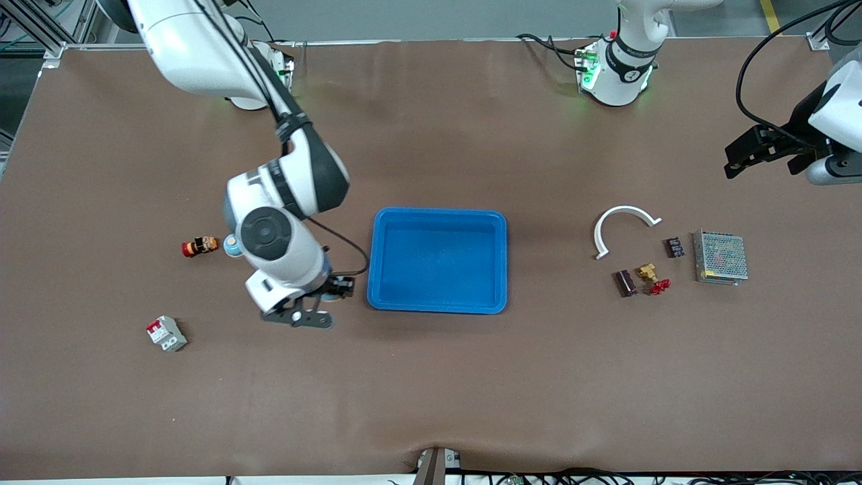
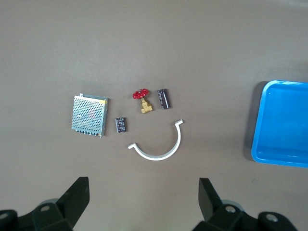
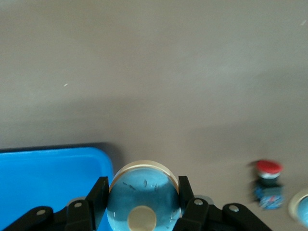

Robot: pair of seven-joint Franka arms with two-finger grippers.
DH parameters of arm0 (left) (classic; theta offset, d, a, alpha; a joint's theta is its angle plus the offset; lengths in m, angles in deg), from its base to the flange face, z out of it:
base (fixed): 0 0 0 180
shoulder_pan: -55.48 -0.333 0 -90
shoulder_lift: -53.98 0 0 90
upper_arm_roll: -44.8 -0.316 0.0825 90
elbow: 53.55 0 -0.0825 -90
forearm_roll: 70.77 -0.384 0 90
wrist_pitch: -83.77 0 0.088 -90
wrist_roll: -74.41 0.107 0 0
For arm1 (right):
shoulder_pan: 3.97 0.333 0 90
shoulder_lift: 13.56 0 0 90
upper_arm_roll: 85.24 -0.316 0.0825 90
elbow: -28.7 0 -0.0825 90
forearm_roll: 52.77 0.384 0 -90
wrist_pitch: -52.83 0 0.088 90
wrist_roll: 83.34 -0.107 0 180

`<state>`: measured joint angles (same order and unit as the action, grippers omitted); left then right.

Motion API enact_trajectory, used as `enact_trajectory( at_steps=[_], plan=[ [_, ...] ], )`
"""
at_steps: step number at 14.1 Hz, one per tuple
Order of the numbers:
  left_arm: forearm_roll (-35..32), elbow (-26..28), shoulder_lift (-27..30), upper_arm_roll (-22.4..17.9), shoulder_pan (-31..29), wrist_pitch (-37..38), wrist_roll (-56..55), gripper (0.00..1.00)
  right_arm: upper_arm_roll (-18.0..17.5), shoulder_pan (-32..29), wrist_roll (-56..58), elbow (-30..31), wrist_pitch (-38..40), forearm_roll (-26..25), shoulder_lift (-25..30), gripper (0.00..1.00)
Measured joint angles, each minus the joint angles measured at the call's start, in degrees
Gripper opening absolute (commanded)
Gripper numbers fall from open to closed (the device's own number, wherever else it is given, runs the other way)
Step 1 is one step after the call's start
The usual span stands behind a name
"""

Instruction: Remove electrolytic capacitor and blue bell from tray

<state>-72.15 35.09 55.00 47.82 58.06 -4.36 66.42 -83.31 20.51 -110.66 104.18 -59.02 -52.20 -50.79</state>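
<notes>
My right gripper point(image 1: 322, 301) is shut on a blue dome-shaped bell point(image 3: 143, 192) with a pale rim. It holds the bell just beside the blue tray point(image 1: 438, 214), at the edge toward the right arm's end. The tray's corner shows in the right wrist view point(image 3: 48, 173). The capacitor point(image 1: 625, 283), a small dark cylinder, lies on the table toward the left arm's end and also shows in the left wrist view point(image 2: 164, 98). My left gripper point(image 1: 761, 151) is open and empty, high over that end of the table; in its wrist view point(image 2: 143, 184) it hangs well above the parts.
Around the capacitor lie a white curved clip point(image 1: 623, 225), a brass valve with a red handle point(image 1: 653, 277), a small black module point(image 1: 673, 247) and a metal mesh box point(image 1: 720, 257). Toward the right arm's end lie a red push button point(image 1: 199, 246), a second blue round part point(image 1: 233, 246) and a circuit breaker point(image 1: 166, 333).
</notes>
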Motion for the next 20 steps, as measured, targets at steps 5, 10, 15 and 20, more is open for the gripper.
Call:
enact_trajectory(
  at_steps=[5, 10, 15, 20],
  plan=[
    [0.0, 0.0, 0.0, 0.1, 0.0, 0.0, 0.0, 1.00, 0.2, -7.5, 16.8, -0.8, 0.3, 0.0, -0.1, 0.49],
    [0.0, 0.0, 0.0, 0.2, -0.2, 0.0, 0.0, 1.00, 0.2, -13.9, 31.1, -0.7, -1.7, 0.3, -0.9, 0.49],
    [0.0, 0.1, 0.0, 0.3, -0.2, 0.0, 0.0, 1.00, 0.2, -15.3, 40.5, 4.7, -7.9, 0.3, -1.1, 0.49],
    [0.0, 0.1, 0.0, 0.3, -0.2, 0.0, 0.0, 1.00, 0.2, -17.5, 49.3, 12.1, -16.2, 0.3, -1.0, 0.48]
  ],
)
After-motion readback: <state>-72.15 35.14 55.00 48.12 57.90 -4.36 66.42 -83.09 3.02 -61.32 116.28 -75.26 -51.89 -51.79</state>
